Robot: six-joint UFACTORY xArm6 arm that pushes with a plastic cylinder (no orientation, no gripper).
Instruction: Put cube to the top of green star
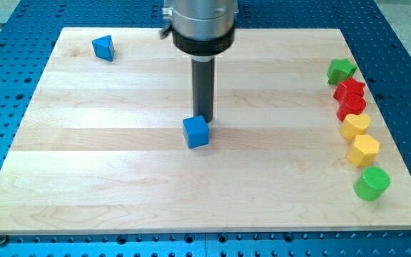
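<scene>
A blue cube (pixel 196 131) lies near the middle of the wooden board (pixel 120 164). My tip (pixel 203 118) stands right at the cube's upper right edge, touching or nearly touching it. The green star (pixel 340 70) sits at the view's right edge, near the top, far to the right of the cube and tip.
Below the green star, down the right edge, lie a red block (pixel 349 90), a second red block (pixel 352 107), a yellow block (pixel 355 126), a yellow hexagon-like block (pixel 364 149) and a green cylinder (pixel 372 183). A blue triangular block (pixel 103 48) sits at the top left.
</scene>
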